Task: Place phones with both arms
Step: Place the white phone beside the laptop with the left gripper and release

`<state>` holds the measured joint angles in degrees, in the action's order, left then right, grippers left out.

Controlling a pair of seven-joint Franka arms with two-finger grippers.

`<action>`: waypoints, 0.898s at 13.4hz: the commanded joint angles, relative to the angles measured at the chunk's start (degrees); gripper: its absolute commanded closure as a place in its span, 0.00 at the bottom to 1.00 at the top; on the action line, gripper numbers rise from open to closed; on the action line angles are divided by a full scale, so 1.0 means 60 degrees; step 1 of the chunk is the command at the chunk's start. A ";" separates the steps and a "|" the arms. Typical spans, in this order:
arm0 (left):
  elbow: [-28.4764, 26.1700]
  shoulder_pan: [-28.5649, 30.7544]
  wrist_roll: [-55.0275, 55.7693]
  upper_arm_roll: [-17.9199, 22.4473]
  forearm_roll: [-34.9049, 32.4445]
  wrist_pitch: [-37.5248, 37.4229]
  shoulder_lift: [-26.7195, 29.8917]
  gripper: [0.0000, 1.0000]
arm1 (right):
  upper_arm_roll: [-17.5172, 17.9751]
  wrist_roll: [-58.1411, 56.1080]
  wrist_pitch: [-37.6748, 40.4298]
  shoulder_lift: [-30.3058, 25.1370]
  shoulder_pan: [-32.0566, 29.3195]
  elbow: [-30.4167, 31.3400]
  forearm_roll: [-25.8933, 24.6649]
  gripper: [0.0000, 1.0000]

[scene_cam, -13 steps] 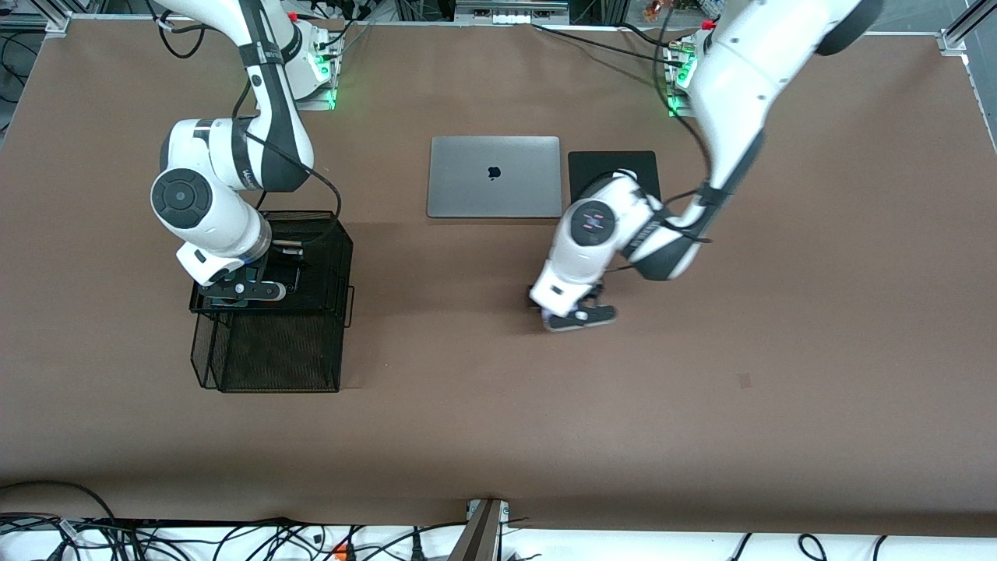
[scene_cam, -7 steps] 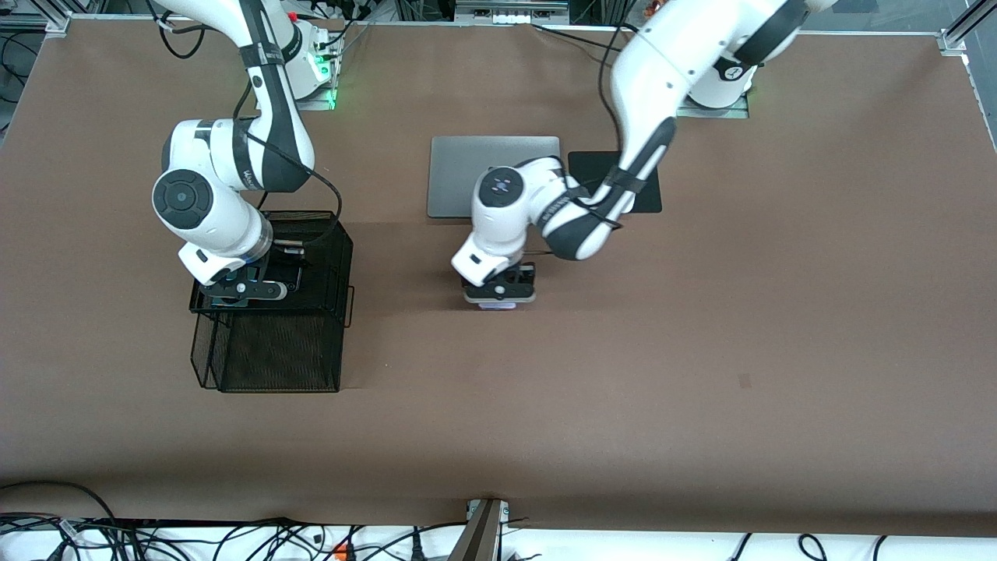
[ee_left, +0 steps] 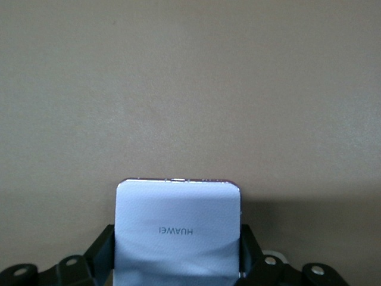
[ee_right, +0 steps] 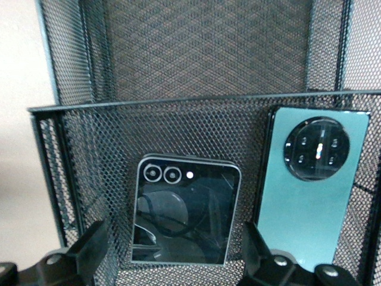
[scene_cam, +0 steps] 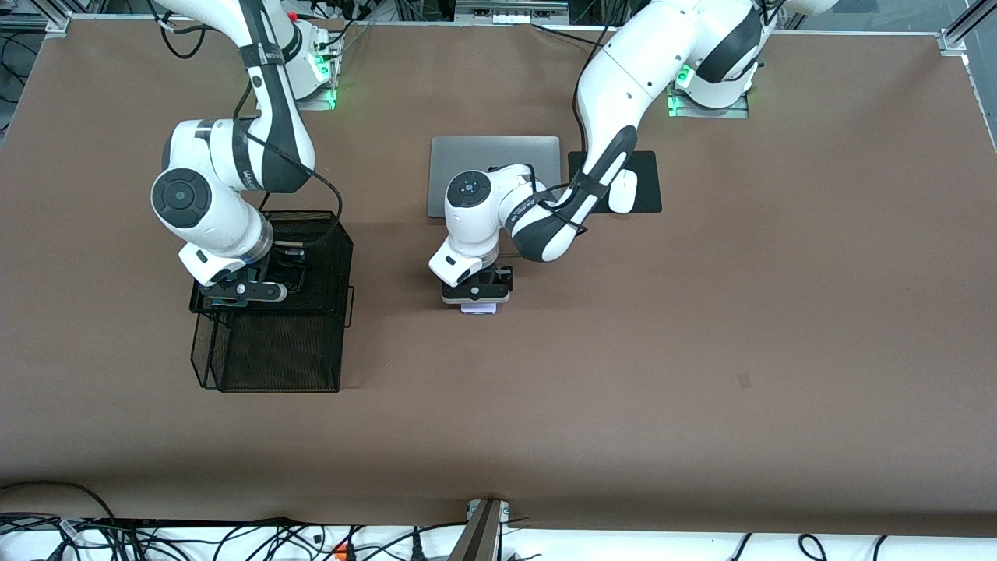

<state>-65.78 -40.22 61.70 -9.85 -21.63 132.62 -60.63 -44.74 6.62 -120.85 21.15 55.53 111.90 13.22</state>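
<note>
Over bare table, left claw (ee_left: pixel 178 271) grips lilac-white phone (ee_left: pixel 178 229).

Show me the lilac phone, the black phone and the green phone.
lilac phone (ee_left: pixel 178 226), left wrist view, middle of its pale back.
black phone (ee_right: pixel 184 214), right wrist view, middle of its dark face.
green phone (ee_right: pixel 306 220), right wrist view, plain back below the camera ring.

**Two arms at work over basket and counter**

The right hand (scene_cam: pixel 243 292) hovers at the top of the black mesh basket (scene_cam: pixel 273 351) at the right arm's end of the brown counter (scene_cam: pixel 701 351). The left hand (scene_cam: pixel 477 294) is over the counter's middle, gripping a pale lilac-white phone (scene_cam: pixel 479 308). A silver laptop (scene_cam: pixel 498 152) lies farther from the camera, with a white mouse (scene_cam: pixel 623 191) on a black pad (scene_cam: pixel 646 195) beside it.
</note>
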 commanded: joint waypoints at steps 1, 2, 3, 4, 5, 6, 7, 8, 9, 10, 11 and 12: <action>0.0445 -0.0181 0.0072 0.0221 0.0104 -0.0233 -0.0120 0.00 | -0.0014 -0.0033 0.0117 -0.0171 -0.0027 -0.0367 0.0111 0.00; 0.0445 -0.0109 0.0072 0.0221 0.0147 -0.0262 -0.0033 0.00 | -0.0014 -0.0004 0.0175 -0.0200 -0.0012 -0.0383 0.0111 0.00; 0.0445 -0.0006 0.0014 0.0221 0.0148 -0.0581 0.0142 0.00 | -0.0028 0.0010 0.0307 -0.0229 -0.0012 -0.0426 0.0111 0.00; 0.0445 0.0285 -0.0044 0.0206 0.0177 -0.1048 0.0362 0.00 | -0.0014 0.0011 0.0351 -0.0215 -0.0027 -0.0528 0.0111 0.00; 0.0431 0.0752 -0.0059 0.0105 0.0148 -0.1415 0.0668 0.00 | -0.0014 0.0040 0.0352 -0.0186 -0.0056 -0.0587 0.0111 0.00; 0.0199 0.1119 -0.0263 0.0060 0.0177 -0.1651 0.1048 0.00 | -0.0014 0.0083 0.0352 -0.0113 -0.0100 -0.0689 0.0111 0.00; -0.0065 0.1369 -0.0381 0.0045 0.0177 -0.1842 0.1342 0.00 | -0.0014 0.0026 0.0352 -0.0069 -0.0100 -0.0792 0.0111 0.00; -0.0299 0.1705 -0.0425 0.0045 0.0177 -0.2105 0.1679 0.00 | -0.0014 -0.0033 0.0381 -0.0127 -0.0086 -0.0894 0.0111 0.00; -0.0548 0.2027 -0.0658 0.0045 0.0177 -0.2456 0.2059 0.00 | -0.0014 -0.0019 0.0657 -0.0156 -0.0071 -0.1069 0.0111 0.00; -0.0725 0.2364 -0.1023 0.0031 0.0177 -0.2778 0.2411 0.00 | -0.0028 0.0010 0.1007 -0.0157 -0.0085 -0.1419 0.0111 0.00; -0.0843 0.2687 -0.1374 -0.0028 0.0177 -0.3158 0.2676 0.00 | -0.0029 0.0054 0.1402 -0.0084 -0.0114 -0.1916 0.0111 0.00; -0.0916 0.3009 -0.1813 -0.0072 0.0177 -0.3539 0.2939 0.00 | -0.0014 0.0272 0.1841 -0.0040 -0.0129 -0.2370 0.0111 0.00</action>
<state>-65.66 -25.66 55.29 -9.13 -21.62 114.64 -49.01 -44.99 6.89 -115.15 21.06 55.33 103.10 13.22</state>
